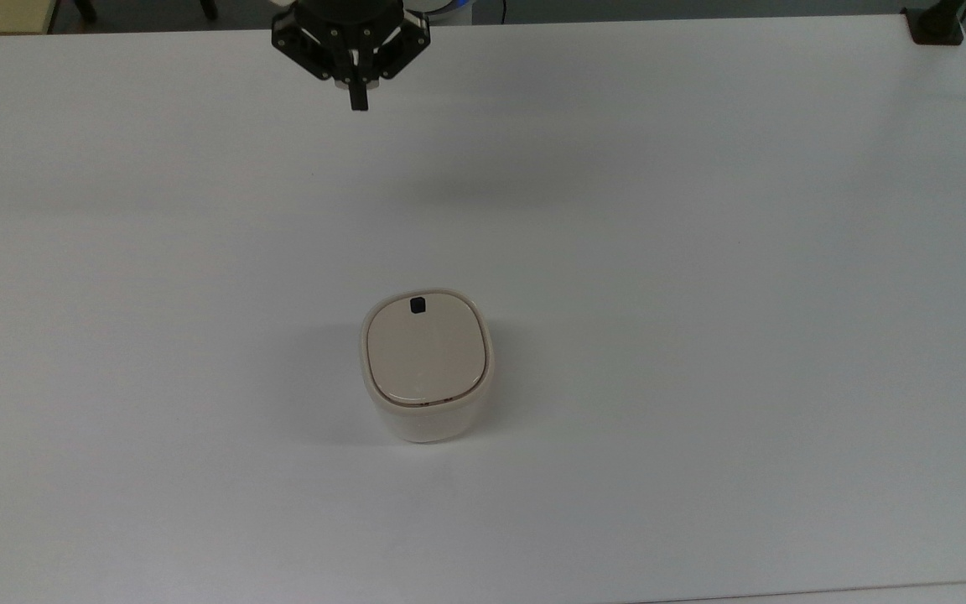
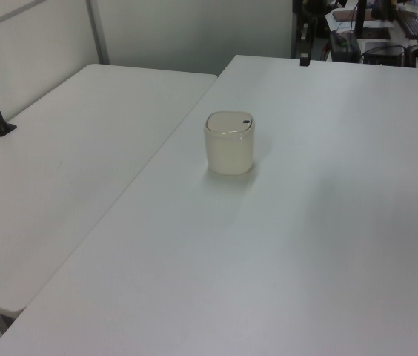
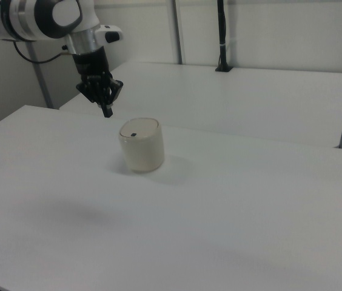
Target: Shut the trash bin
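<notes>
Trash bin (image 1: 425, 419): smooth cream plastic body, faint sheen. Lid (image 1: 424, 351): flat beige plastic, matt, slightly darker than the body. Latch (image 1: 418, 304): small black plastic square. Table (image 1: 701, 252): smooth white top, matt, soft diffuse shadows. Gripper (image 1: 358, 102): black, hard-looking, dull finish with small pale screw heads.

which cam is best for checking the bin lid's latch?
Top view: it looks down on the flat lid, with the black latch sharp at its far edge. The left view and right view show it as a tiny dark speck.
</notes>
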